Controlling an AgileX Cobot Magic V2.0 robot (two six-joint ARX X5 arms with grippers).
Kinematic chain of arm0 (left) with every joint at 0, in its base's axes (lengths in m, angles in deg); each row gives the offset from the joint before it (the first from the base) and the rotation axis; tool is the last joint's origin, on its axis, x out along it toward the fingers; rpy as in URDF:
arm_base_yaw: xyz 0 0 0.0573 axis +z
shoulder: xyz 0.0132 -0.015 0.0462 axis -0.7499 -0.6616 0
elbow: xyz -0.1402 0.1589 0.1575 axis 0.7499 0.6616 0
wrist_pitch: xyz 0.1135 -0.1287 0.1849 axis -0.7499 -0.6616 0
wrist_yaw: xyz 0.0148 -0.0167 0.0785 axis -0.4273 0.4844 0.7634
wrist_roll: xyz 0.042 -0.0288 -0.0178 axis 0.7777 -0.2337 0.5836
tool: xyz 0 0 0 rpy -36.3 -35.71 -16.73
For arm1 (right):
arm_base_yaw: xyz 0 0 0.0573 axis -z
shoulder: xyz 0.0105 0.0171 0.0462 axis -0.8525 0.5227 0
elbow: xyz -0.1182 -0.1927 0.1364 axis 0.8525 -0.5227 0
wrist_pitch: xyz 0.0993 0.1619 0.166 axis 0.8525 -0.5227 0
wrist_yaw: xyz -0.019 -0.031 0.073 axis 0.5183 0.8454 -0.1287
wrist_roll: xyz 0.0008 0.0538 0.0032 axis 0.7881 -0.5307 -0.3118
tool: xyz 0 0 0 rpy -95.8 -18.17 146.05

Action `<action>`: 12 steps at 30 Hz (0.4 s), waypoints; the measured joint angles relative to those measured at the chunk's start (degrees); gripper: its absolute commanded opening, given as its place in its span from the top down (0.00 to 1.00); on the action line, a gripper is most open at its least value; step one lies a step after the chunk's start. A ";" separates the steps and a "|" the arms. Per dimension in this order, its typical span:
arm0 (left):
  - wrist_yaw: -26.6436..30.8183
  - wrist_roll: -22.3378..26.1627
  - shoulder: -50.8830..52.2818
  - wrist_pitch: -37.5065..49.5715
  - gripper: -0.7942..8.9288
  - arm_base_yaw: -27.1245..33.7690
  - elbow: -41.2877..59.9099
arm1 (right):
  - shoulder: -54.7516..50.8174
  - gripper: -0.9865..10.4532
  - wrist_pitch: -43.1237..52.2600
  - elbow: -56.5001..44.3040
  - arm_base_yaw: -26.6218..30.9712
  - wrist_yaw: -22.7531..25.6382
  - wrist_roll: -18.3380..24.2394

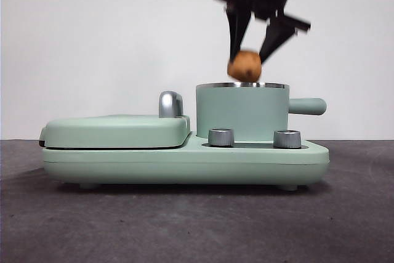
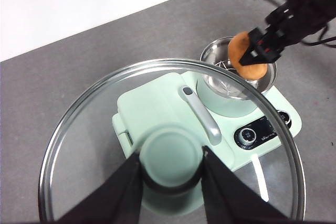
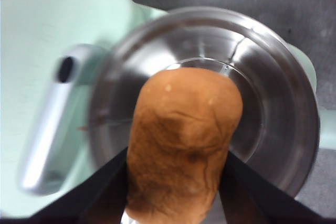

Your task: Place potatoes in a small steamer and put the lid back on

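On your left in the front view lies the flat griddle cover [image 1: 117, 131] with its chrome handle [image 1: 170, 104], closed on the mint-green cooker base [image 1: 184, 163]. Your left gripper [image 2: 171, 167] does not show in that view; from its own wrist camera you see it high above the appliance, its two black jaws closed tight on the green knob [image 2: 171, 157] of the lid [image 2: 73, 129], which hangs tilted beneath it, glass ringed with steel.

Moving right, the small steamer [image 1: 242, 111] stands uncovered on the base behind two chrome dials [image 1: 221, 137], its stubby side handle [image 1: 307, 106] pointing right. Its steel inside holds a wire rack, partly seen in the right wrist view.

Directly over the steamer's open mouth, your right gripper [image 1: 249, 53] comes down from the top edge. Its jaws are parted only as wide as the potato [image 1: 244, 66] they pinch from either side. The potato hangs just above the steel rim [image 1: 242, 84], not yet inside the pot; whether it touches the rim, you cannot tell from here. The table [image 1: 184, 226] is dark grey.
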 measured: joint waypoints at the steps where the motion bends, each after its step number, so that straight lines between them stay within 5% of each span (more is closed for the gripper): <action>1: 0.00 -0.02 -0.15 0.00 0.91 0.00 0.00 | 0.94 0.77 -0.02 0.02 0.31 -0.04 0.26; 12: -0.24 -0.20 -1.53 0.28 0.91 -0.17 0.81 | 5.46 0.75 -0.79 0.07 1.42 -1.51 1.79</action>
